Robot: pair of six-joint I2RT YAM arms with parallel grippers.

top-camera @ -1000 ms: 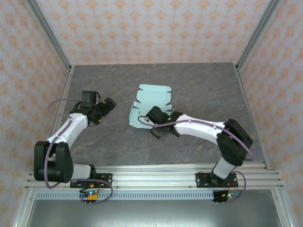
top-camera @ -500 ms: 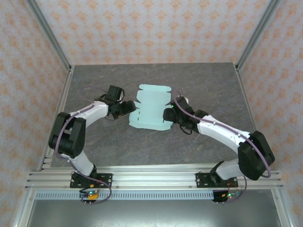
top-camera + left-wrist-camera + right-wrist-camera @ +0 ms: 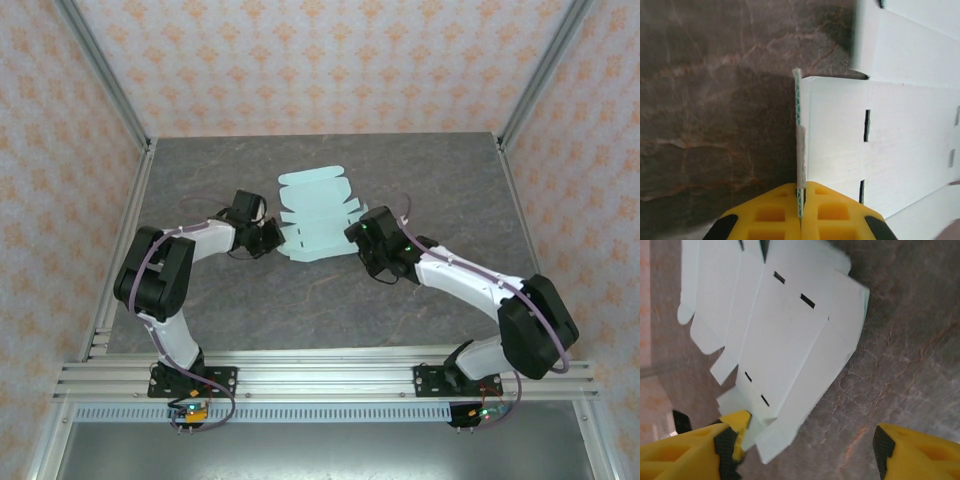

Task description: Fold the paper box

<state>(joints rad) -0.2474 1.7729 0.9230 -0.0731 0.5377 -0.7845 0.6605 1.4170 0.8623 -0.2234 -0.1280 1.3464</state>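
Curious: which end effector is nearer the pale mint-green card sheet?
Left: the left end effector pinches the card sheet's edge; the right end effector is open at its opposite edge.

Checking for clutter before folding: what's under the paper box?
The paper box lies on the dark table, which shows all round it. The left gripper pinches its raised edge. Anything beneath the box is covered.

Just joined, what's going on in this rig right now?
Two arms are working on a paper box, which is a mostly unfolded die-cut sheet on the table. The left gripper is shut on a flap at the sheet's left edge, holding it upright. The right gripper is open at the sheet's right side, with one finger at a corner.
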